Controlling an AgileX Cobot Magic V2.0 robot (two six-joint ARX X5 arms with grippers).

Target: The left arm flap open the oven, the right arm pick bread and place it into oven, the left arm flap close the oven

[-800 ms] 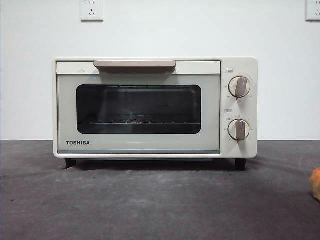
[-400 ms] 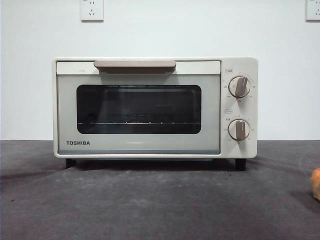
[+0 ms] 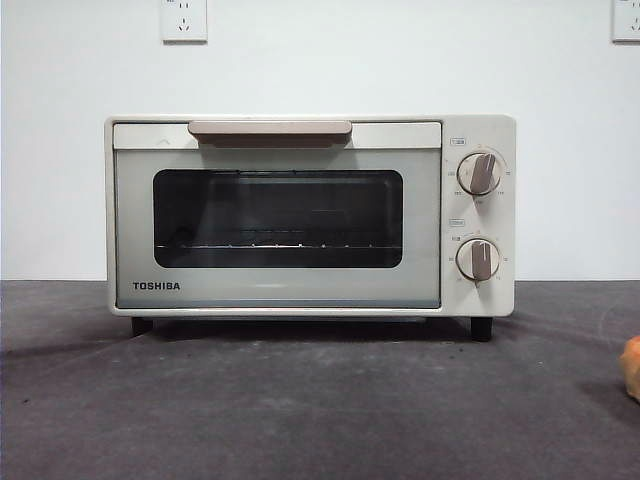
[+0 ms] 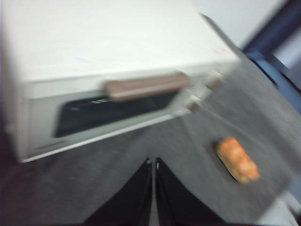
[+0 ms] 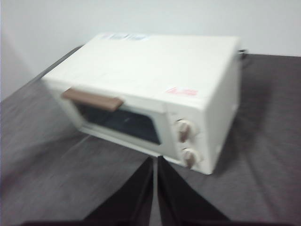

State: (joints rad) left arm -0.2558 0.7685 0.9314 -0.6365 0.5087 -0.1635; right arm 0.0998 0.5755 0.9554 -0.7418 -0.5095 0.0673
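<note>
The cream-white TOSHIBA oven (image 3: 310, 215) stands in the middle of the dark table with its door shut and its beige handle (image 3: 269, 129) across the top. It also shows in the left wrist view (image 4: 108, 70) and the right wrist view (image 5: 150, 89). The golden-orange bread (image 4: 237, 159) lies on the table to the oven's right; in the front view only its edge (image 3: 632, 366) shows at the right border. My left gripper (image 4: 154, 165) is shut and empty, in front of the oven and apart from it. My right gripper (image 5: 155, 162) is shut and empty, also off the oven.
The dark grey table (image 3: 300, 400) runs in front of the oven. A white wall with two sockets (image 3: 184, 20) stands behind. The table's right edge and a blue frame (image 4: 277, 61) show in the left wrist view.
The bread's edge at the front view's right border has slipped slightly further out of frame. The oven has not moved.
</note>
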